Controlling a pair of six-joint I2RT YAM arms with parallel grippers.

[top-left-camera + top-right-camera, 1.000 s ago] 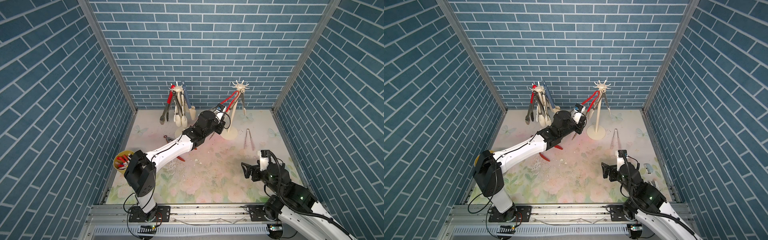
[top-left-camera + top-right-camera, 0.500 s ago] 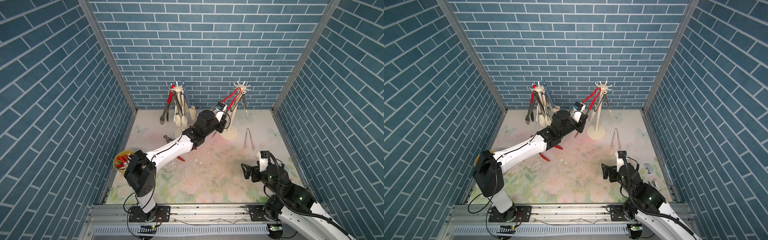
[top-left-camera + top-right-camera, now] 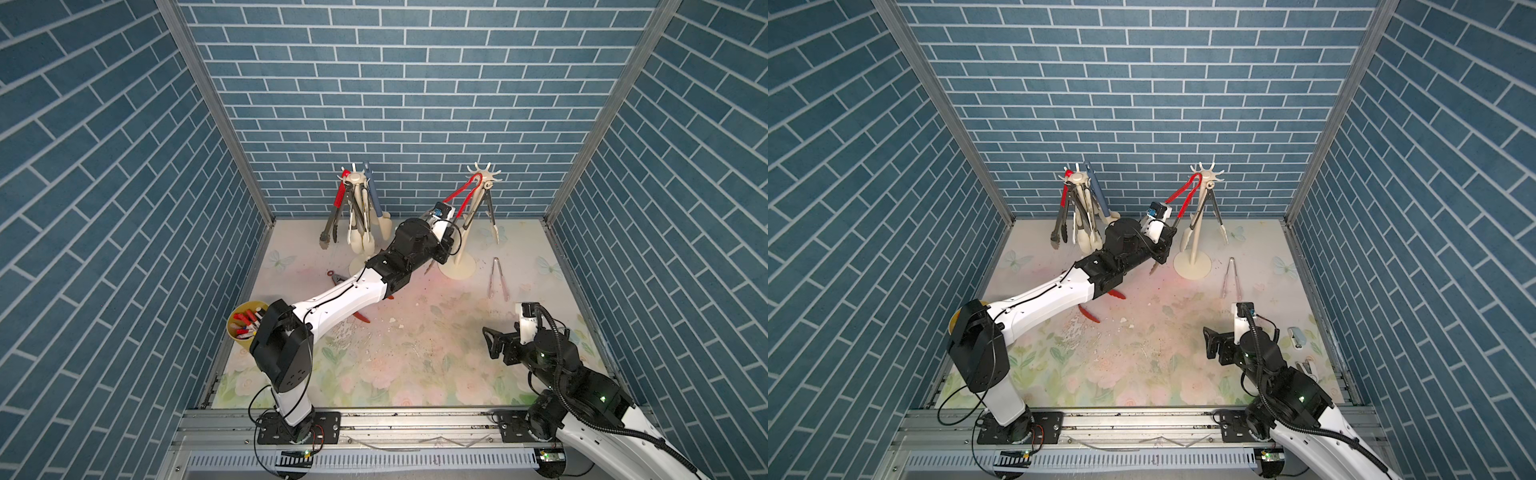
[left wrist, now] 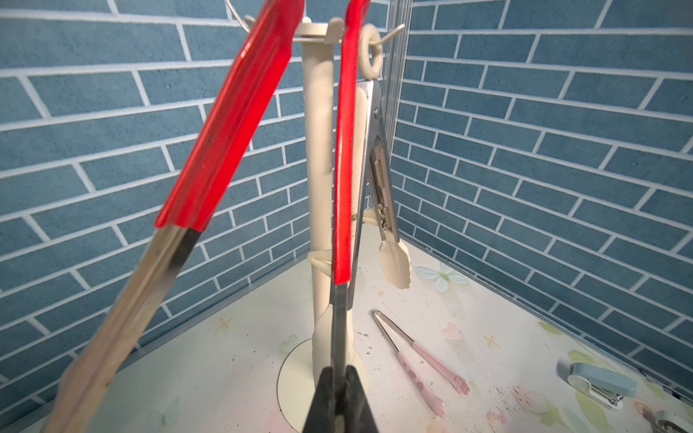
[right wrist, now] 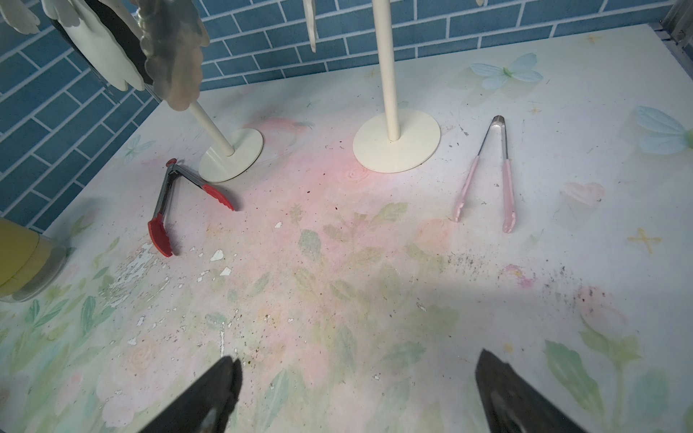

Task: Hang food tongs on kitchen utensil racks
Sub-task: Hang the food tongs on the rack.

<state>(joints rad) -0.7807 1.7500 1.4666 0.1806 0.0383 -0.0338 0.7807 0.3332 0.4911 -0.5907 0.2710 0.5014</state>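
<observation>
Red silicone is sheathing the upper arms of the long steel tongs (image 4: 232,123), whose hinged end is rising towards the pronged crown of the cream rack (image 4: 318,168). The left gripper (image 4: 338,378) is pinching one bare, flat steel arm of them, jaws clamped tight, just in front of the rack's round pole. Beside the rack's disc-shaped base, slim pink-handled tongs (image 5: 508,195) are lying splayed in a V on the scuffed floral mat (image 5: 337,281). The right gripper (image 5: 356,360) is hovering well away from the rack, its black jaws standing wide apart, gripping nothing.

Red tongs (image 4: 232,112) aslant, hinge at rack (image 4: 318,150)
</observation>
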